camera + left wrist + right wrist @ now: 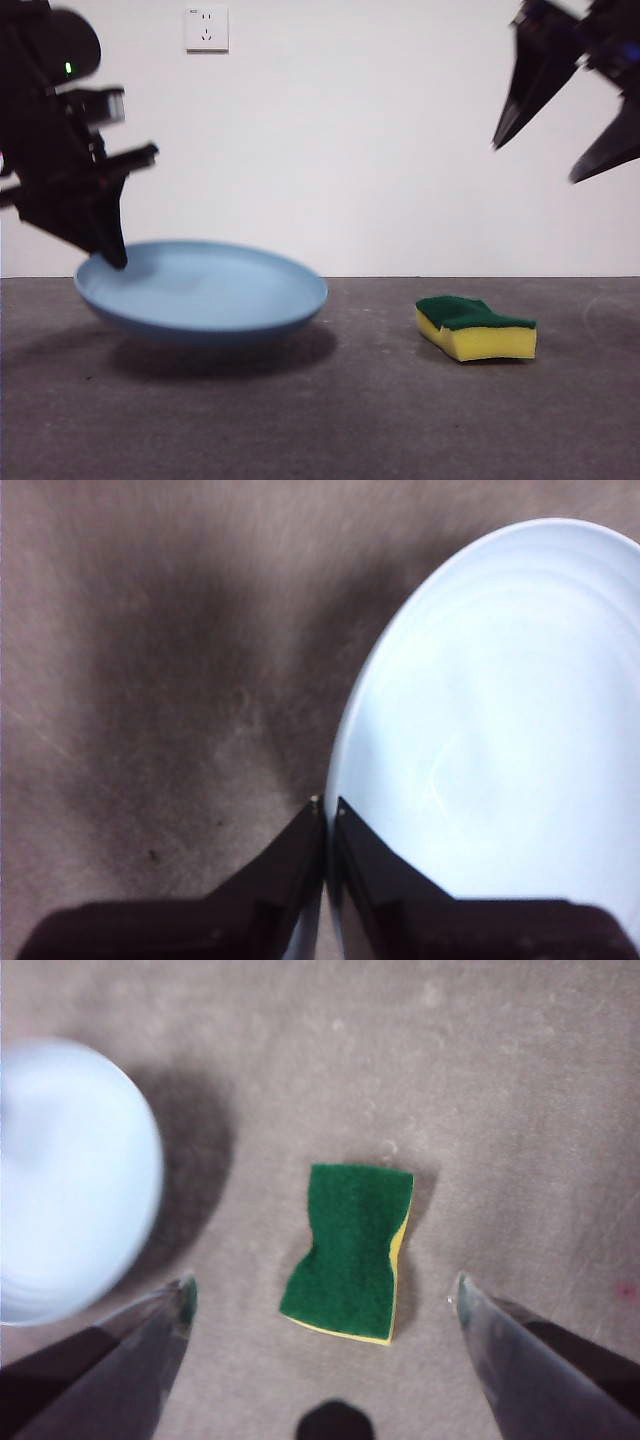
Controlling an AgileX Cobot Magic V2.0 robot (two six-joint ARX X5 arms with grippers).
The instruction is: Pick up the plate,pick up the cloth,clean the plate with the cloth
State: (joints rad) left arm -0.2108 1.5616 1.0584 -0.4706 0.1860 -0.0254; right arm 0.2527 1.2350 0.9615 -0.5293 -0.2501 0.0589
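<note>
Sitting nearest on the grey counter (330, 420), the cloth (476, 327), a yellow sponge, is lying green side up. Left gripper (327, 805) is gripping the plate (201, 292) rim with jaws clenched, holding the bare plate lifted and tilted. Right gripper (322, 1298) is hovering above the cloth, jaws released wide. No writing is readable on the wall socket (206, 28).
</note>
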